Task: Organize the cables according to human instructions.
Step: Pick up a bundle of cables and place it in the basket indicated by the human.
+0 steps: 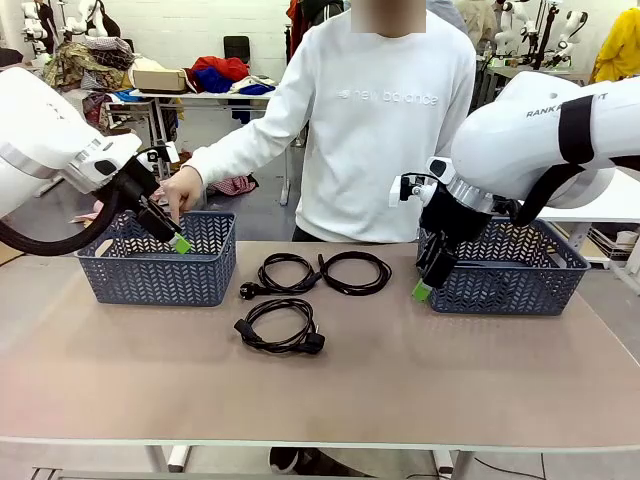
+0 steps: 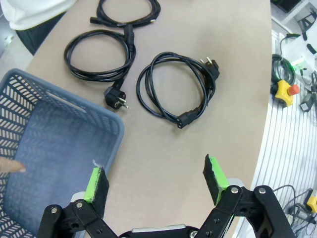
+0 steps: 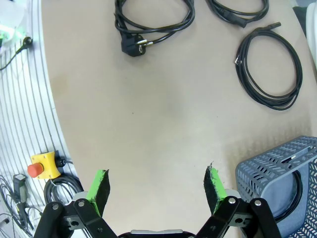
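Left gripper (image 2: 156, 179) and right gripper (image 3: 156, 186), jaws wide apart, empty

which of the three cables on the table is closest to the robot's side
The lone front cable; the left rear cable and right rear cable lie side by side farther back.

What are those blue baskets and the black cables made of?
Baskets: probably moulded plastic, matte blue-grey; the even herringbone cut-outs suggest it. Cables: black rubbery or plastic sheath with a slight sheen, bending into soft coils; plugs look like hard moulded plastic.
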Robot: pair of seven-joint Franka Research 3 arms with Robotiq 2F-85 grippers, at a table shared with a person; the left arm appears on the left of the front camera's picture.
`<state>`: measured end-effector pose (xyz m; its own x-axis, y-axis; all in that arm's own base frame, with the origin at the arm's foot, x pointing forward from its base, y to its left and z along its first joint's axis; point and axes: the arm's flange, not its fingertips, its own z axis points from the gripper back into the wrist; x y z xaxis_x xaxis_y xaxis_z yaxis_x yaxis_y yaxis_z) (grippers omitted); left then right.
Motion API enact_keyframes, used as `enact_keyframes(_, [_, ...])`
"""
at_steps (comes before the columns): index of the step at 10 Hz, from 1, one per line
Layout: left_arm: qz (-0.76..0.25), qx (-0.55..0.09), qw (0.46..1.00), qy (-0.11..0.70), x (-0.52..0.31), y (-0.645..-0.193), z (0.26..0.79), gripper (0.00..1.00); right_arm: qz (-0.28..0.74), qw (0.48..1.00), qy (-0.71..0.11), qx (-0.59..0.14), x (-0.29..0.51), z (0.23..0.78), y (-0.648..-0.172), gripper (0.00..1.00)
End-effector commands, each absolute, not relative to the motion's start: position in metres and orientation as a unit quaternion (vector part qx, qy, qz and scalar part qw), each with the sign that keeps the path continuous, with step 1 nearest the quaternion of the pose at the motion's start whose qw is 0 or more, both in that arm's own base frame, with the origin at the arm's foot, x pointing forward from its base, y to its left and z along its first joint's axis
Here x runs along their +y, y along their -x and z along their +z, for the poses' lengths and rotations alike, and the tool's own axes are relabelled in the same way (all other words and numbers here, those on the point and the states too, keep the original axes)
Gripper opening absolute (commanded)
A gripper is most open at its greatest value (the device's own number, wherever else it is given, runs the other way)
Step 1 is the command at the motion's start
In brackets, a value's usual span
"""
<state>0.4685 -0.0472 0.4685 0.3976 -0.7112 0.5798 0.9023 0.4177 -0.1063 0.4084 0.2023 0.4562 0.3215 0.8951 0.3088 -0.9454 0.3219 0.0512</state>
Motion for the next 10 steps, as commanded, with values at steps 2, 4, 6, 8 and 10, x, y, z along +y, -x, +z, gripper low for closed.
enact_keyframes(2, [-0.497, -0.239, 0.805, 0.218, -0.047, -0.466, 0.468, 1.0, 0.571, 0.805, -0.11, -0.115, 0.204, 0.459, -0.411, 1.0])
enact_keyframes(4, [-0.528, -0.218, 0.798, 0.193, -0.061, -0.469, 0.473, 1.0, 0.571, 0.805, -0.11, -0.115, 0.204, 0.459, -0.411, 1.0])
enact_keyframes(6, [-0.595, -0.184, 0.764, 0.168, -0.097, -0.474, 0.478, 1.0, 0.571, 0.805, -0.11, -0.115, 0.204, 0.459, -0.411, 1.0])
enact_keyframes(8, [-0.652, -0.149, 0.732, 0.131, -0.141, -0.477, 0.475, 1.0, 0.571, 0.805, -0.11, -0.115, 0.204, 0.459, -0.411, 1.0])
enact_keyframes(10, [-0.705, -0.122, 0.69, 0.112, -0.18, -0.47, 0.462, 1.0, 0.571, 0.805, -0.11, -0.115, 0.204, 0.459, -0.411, 1.0])
